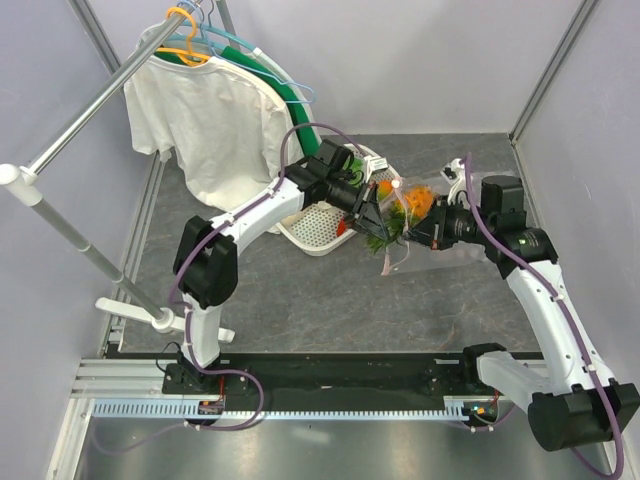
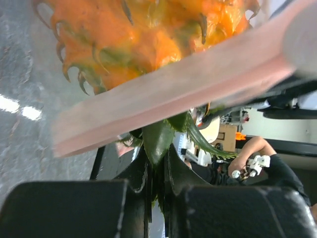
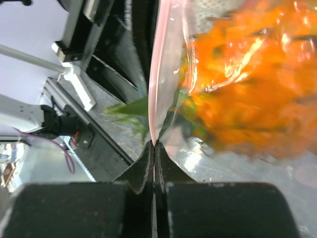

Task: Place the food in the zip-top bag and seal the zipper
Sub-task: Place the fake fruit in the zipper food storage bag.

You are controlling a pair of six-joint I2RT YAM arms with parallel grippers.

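The clear zip-top bag (image 1: 440,240) hangs between both arms above the table. An orange knobbly fruit (image 1: 418,203) of the food lies inside it, blurred orange in the right wrist view (image 3: 247,84) and close up in the left wrist view (image 2: 148,34). Its green leaves (image 2: 156,136) stick out past the pink zipper (image 2: 173,99). My left gripper (image 2: 161,153) is shut on those leaves (image 1: 378,240). My right gripper (image 3: 154,145) is shut on the zipper (image 3: 158,74) edge of the bag, seen from above just in front of the fruit (image 1: 412,235).
A white lattice basket (image 1: 315,228) with more toy food sits behind the left gripper (image 1: 368,215). A white T-shirt (image 1: 205,120) hangs from a metal rail (image 1: 70,130) at the back left, with coloured hangers (image 1: 200,40). Grey walls close in the table.
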